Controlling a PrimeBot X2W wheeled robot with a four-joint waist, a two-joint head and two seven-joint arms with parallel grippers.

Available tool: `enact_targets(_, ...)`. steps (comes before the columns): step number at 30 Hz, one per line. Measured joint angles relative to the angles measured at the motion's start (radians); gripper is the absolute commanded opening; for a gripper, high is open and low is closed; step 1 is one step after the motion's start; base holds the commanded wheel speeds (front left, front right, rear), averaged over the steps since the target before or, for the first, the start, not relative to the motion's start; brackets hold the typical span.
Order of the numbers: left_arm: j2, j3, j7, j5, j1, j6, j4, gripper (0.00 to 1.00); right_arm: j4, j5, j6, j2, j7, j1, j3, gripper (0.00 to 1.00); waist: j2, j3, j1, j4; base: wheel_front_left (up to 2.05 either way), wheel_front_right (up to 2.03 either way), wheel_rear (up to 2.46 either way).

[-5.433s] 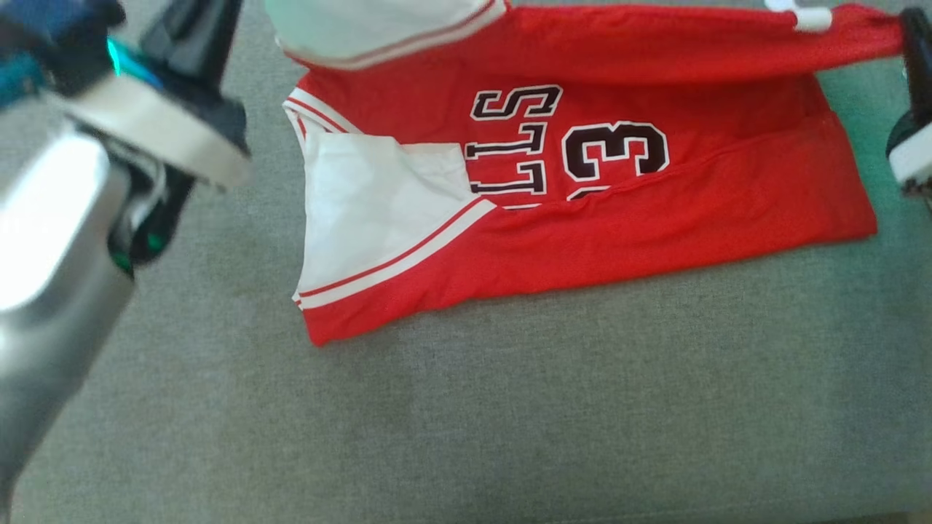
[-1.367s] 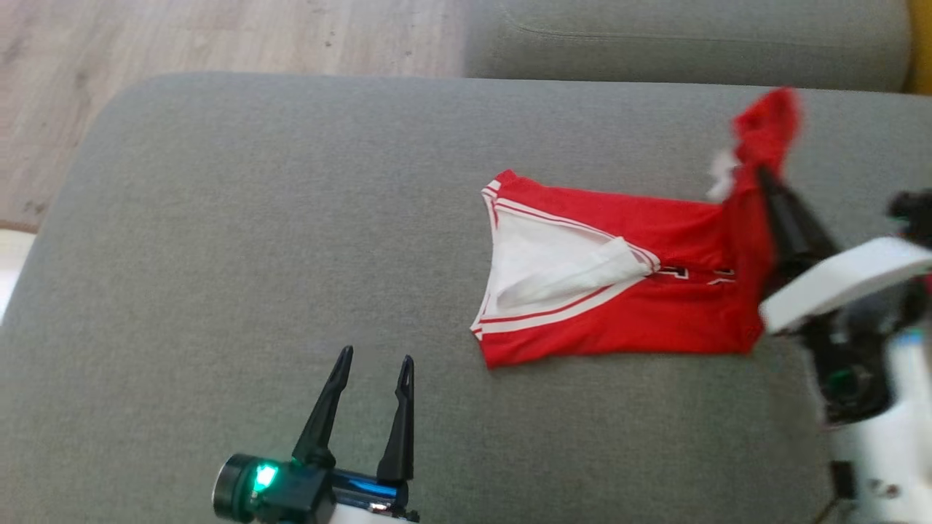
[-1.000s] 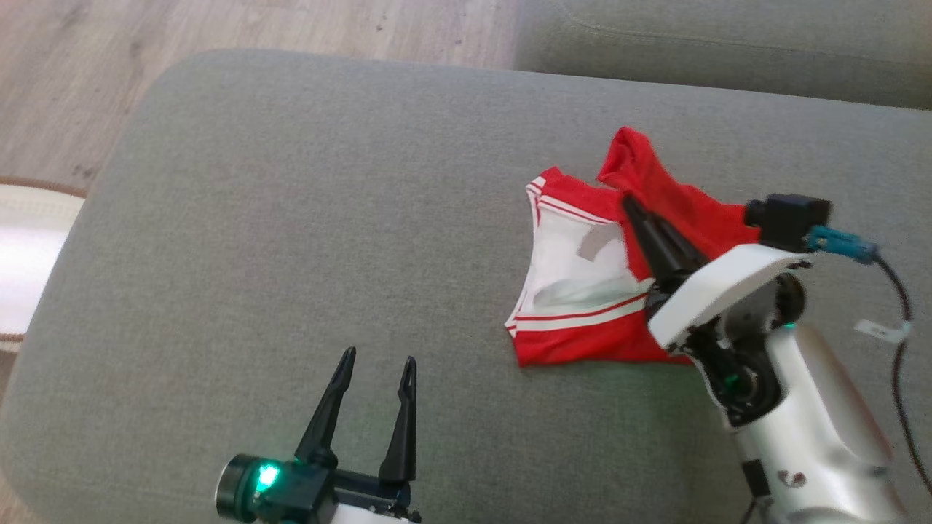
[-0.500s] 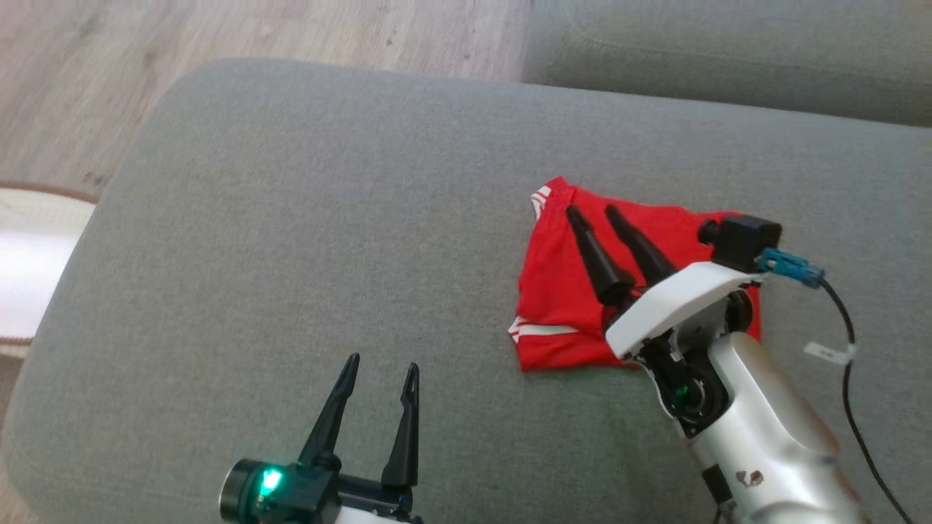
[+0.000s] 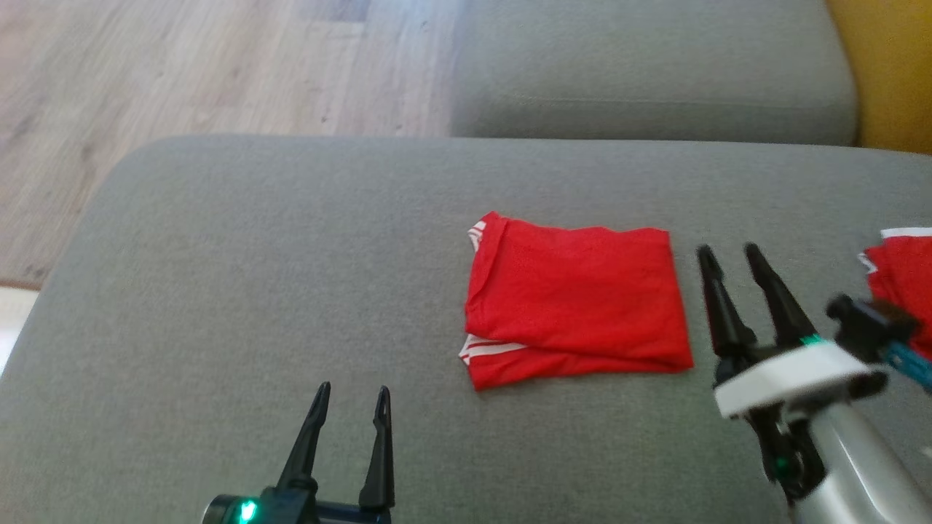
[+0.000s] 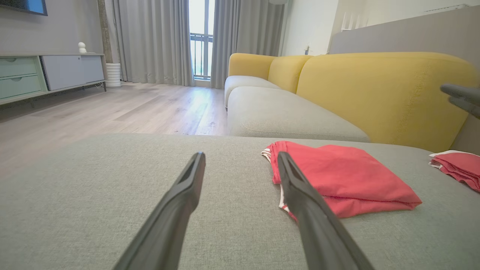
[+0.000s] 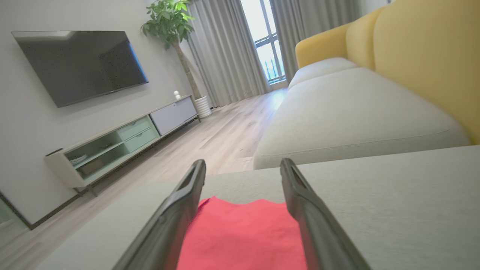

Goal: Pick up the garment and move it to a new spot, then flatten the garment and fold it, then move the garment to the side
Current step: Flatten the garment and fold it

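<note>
One red garment [image 5: 575, 298] is laid folded into a flat rectangle on the grey seat cushion [image 5: 255, 291], right of the cushion's middle in the head view. Its long axis is set across that view, left to right, with the white-striped trim turned toward the robot's left and the layered edges toward the robot. The right tool [image 5: 728, 251] is held just beside the garment's right edge in that view, fingers spread and nothing pinched. The left tool [image 5: 353, 389] is kept nearer the robot and well to the left, likewise spread and empty. A second red bundle [image 5: 899, 266] is seen at the cushion's right edge. In the left wrist view a yellow sofa back [image 6: 375, 86] is shown whole behind the garment, where the head view gives only a sliver. In the right wrist view a wall television [image 7: 78, 63], a potted plant [image 7: 168, 18] and a low cabinet [image 7: 123, 146] are added, and the garment is framed between that tool's fingers.
</note>
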State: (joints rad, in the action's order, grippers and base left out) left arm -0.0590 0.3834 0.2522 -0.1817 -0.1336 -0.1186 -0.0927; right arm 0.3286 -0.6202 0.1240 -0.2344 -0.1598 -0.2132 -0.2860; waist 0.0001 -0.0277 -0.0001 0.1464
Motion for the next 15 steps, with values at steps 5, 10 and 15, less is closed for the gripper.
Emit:
enact_targets(5, 0.0, -0.02, 0.0, -0.004, -0.007, -0.006, 0.002, 1.0, -0.031, 0.083, 0.0, -0.025, -0.069, 0.101, 0.049, 1.0, 0.0, -0.031, 0.0, -0.037, 0.0, 0.0, 0.0)
enact_targets(10, 0.0, -0.03, 0.0, -0.005, -0.045, -0.006, 0.003, 1.0, -0.075, 0.16, 0.0, -0.023, -0.089, 0.23, 0.125, 1.0, 0.0, -0.059, 0.0, -0.063, 0.0, 0.0, 0.0)
enact_targets(15, 0.0, -0.035, 0.0, -0.005, -0.059, -0.014, 0.006, 1.0, -0.163, 0.247, 0.0, 0.035, -0.091, 0.333, 0.201, 1.0, 0.0, -0.075, 0.0001, -0.079, 0.0, 0.0, 0.0)
